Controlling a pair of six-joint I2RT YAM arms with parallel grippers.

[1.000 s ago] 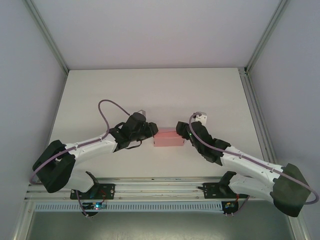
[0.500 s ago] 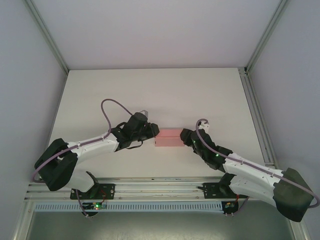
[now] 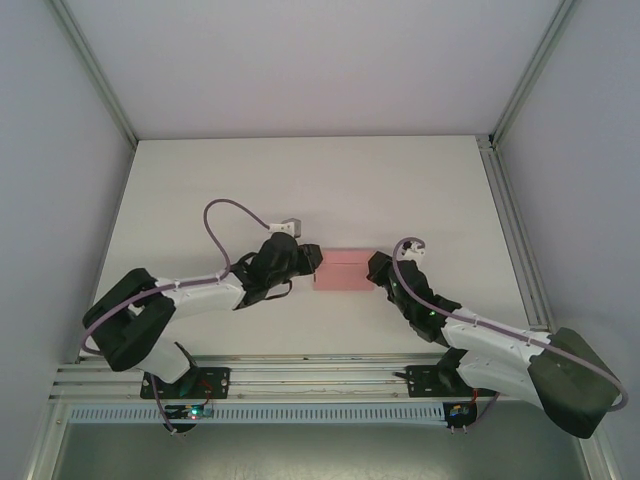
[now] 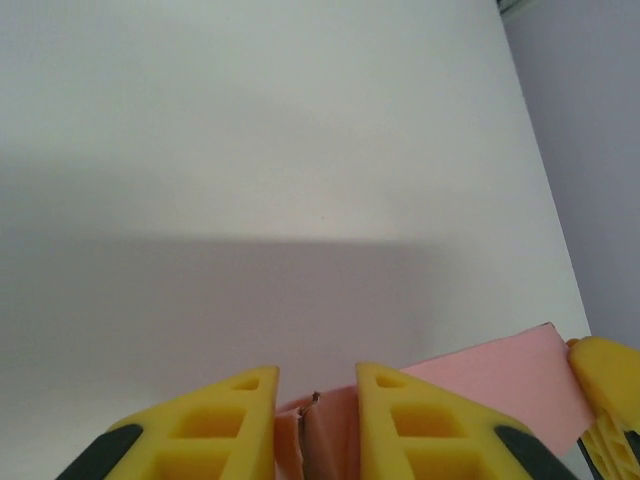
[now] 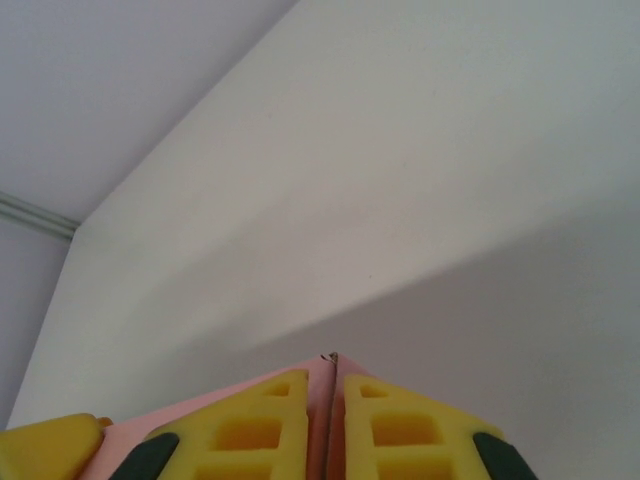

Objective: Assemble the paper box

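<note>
The pink paper box (image 3: 343, 269) is a small rectangular box held between both grippers over the white table (image 3: 300, 180). My left gripper (image 3: 306, 263) is at its left end. In the left wrist view the yellow fingers (image 4: 225, 415) of that gripper (image 4: 316, 385) press on folded pink card (image 4: 330, 430), and the box's long face (image 4: 500, 385) runs off to the right. My right gripper (image 3: 378, 268) holds the right end. In the right wrist view it (image 5: 327, 378) is shut on a thin pink edge (image 5: 318, 406).
Grey enclosure walls and aluminium corner posts (image 3: 520, 90) ring the table. A metal rail (image 3: 320, 380) runs along the near edge by the arm bases. The other gripper's yellow finger (image 4: 610, 400) shows at the box's far end.
The box has shifted slightly right and away from the bases, carried by both grippers. The left arm has stretched further right; the right arm has drawn lower and closer in.
</note>
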